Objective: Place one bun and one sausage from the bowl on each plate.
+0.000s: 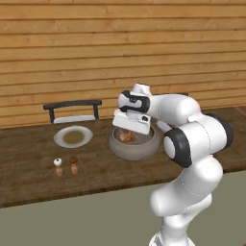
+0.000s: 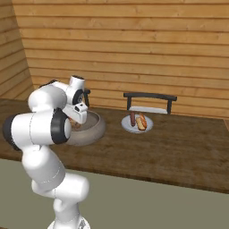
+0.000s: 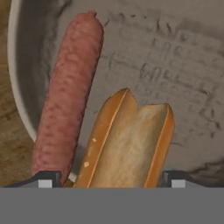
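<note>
Straddling the bun [image 3: 127, 144] inside the bowl [image 1: 133, 148], the claw [image 3: 109, 177] has its tips apart at either side of it; whether they grip yet cannot be told. The sausage [image 3: 68, 100] lies touching alongside, so a closing tip could snag it or nudge the bun askew.

Even soft light, faint shadows, slightly blurry

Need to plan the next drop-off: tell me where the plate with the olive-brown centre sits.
The olive-brown plate lies on the wooden counter in the left base view, left of the bowl, in front of the dark chair and behind the two small shakers.
</note>
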